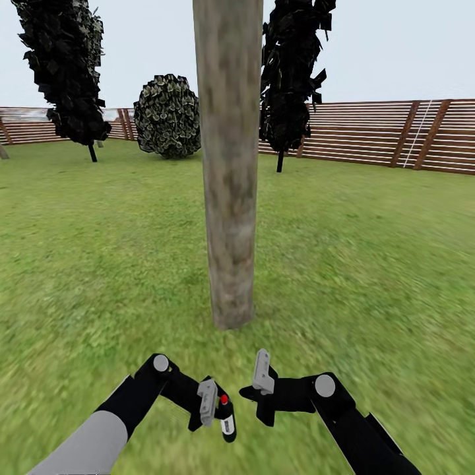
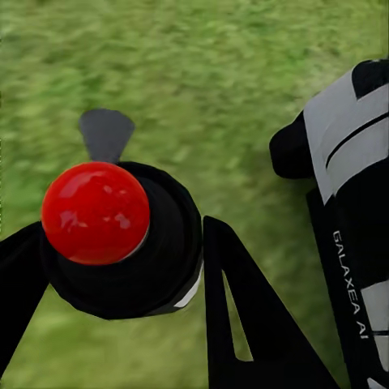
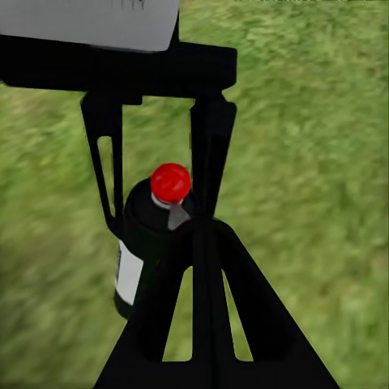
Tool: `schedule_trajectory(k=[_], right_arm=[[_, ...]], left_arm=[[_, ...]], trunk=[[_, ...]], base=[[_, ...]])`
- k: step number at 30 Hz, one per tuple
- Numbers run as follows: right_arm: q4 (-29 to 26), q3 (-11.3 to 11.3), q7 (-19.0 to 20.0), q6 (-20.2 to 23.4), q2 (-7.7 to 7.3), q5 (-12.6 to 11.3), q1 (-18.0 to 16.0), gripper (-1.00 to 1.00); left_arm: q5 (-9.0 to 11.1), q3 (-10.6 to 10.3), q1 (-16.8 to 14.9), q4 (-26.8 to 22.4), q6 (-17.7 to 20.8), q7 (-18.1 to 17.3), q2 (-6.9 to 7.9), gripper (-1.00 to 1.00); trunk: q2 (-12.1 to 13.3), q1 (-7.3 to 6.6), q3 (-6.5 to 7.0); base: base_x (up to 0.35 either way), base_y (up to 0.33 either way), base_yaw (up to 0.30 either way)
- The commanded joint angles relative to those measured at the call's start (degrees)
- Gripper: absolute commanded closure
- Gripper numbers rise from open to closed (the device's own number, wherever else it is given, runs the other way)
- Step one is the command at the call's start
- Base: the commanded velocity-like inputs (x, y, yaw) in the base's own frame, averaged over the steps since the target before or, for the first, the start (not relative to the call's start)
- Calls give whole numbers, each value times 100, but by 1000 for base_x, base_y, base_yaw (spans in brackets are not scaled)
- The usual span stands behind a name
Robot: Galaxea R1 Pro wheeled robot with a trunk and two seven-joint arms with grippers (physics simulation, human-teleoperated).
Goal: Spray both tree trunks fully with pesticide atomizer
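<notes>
Head view
- Tree trunk (image 1: 227,165): pale mottled column, upright, centre of frame, foot on the grass (image 1: 369,264) just above the two grippers.
- Left gripper (image 1: 218,409): lower centre-left, pinching the pesticide atomizer (image 1: 227,417).
- Pesticide atomizer: black bottle, white label, red cap; long axis near upright, cap toward the upper frame and so toward the trunk.
- Right gripper (image 1: 258,389): lower centre-right, just beside the bottle, holding nothing; whether its fingers are spread or together cannot be told here.
- Background: slat fence (image 1: 396,132), round bush (image 1: 168,115), two all-black trees (image 1: 66,72).
- Pesticide: no white specks seen on the trunk.

Left wrist view
- Pesticide atomizer (image 2: 121,243): seen end-on, red cap (image 2: 96,212) facing the camera, centre-left of frame.
- Left fingers (image 2: 243,308): black, pressed on either side of the bottle body.
- Right arm (image 2: 348,203): right edge of frame, near the bottle.

Right wrist view
- Pesticide atomizer (image 3: 150,243): centre, upright, clamped between the left gripper's fingers (image 3: 207,154).
- Right fingers (image 3: 203,324): lower centre, lying together in front of the bottle; they appear pressed together.

Judgement
- Key relation: trunk lies straight ahead of the held bottle; left arm is the nearer and carries it; next comes raising and aiming the nozzle at the trunk.
</notes>
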Motion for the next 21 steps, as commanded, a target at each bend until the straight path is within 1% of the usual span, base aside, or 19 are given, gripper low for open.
schedule_trajectory(k=[1,4,9,14,16,18,21], right_arm=[[0,-1,0,-1,0,0,0,100],[3,-2,-1,-2,0,0,0,100],[0,4,-4,-2,0,0,0,100],[0,3,-1,-2,0,0,0,100],[2,4,0,-2,0,0,0,100],[3,3,0,-2,0,0,0,100],[9,5,0,-2,0,0,0,100]], left_arm=[[2,2,-11,0,0,-1,-4,100],[3,3,-31,0,4,-1,-17,100],[3,4,-43,0,1,-1,-127,100],[16,18,-44,0,-12,-7,-140,100],[67,25,-44,0,-15,-9,-136,100],[216,26,-44,0,-21,-10,-134,100],[277,27,-44,2,-63,-14,-127,100]], trunk=[[0,0,0],[0,0,0],[0,0,0],[0,0,0],[0,0,0],[0,0,0],[0,0,0]], base=[[0,0,0],[0,0,0],[0,0,0],[0,0,0],[0,0,0],[0,0,0],[0,0,0]])
